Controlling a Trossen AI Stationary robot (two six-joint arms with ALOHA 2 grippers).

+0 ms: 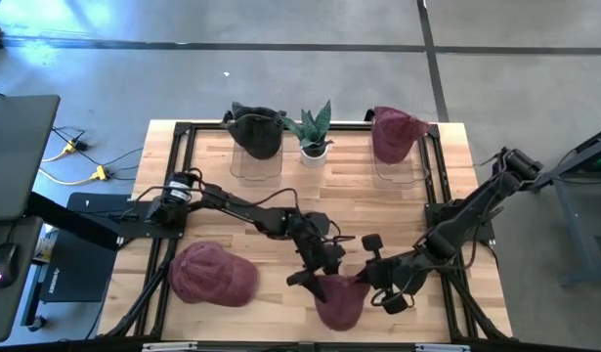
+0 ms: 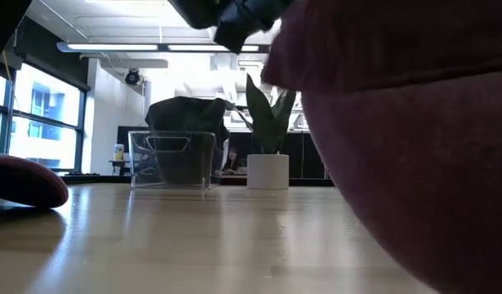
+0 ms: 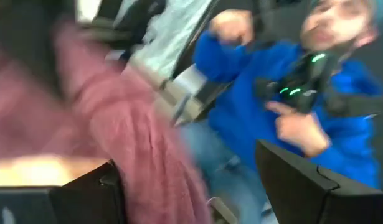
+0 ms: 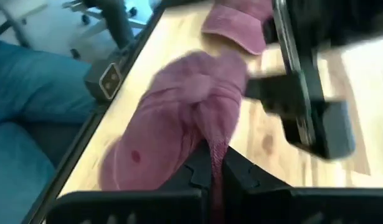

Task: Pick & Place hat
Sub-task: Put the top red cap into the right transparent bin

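Above the near edge of the pale wooden slatted table (image 1: 398,196), between the two arms, hangs the soft maroon fabric cap (image 1: 341,299) that is being worked. The right end effector (image 4: 215,163) is closed tight on a fold of its cloth, seen pinched between the dark fingers in the right wrist view. The left end effector (image 1: 315,269) stands just beside the same cap with its fingers spread wide and part of the cloth between them; in the left wrist view maroon cloth hangs beside one finger (image 3: 85,196), not clamped.

Handling judgement: the cap is light and limp. It bunches and creases where gripped, so it will sag and swing when lifted rather than hold shape. The cloth is not slippery and not fragile. A pinch on a gathered fold, as now, or on the stiffer brim, looks the soundest hold; a shallow bite on a single layer could pull free.

Other items noted: a second maroon cap (image 1: 213,275) lies flat nearer the left arm, a third maroon cap (image 1: 395,132) and a dark cap (image 1: 255,129) sit on clear stands at the far edge, with a small potted plant (image 1: 315,133) between them. A person in a blue top (image 3: 266,118) sits close to the near edge of the table.
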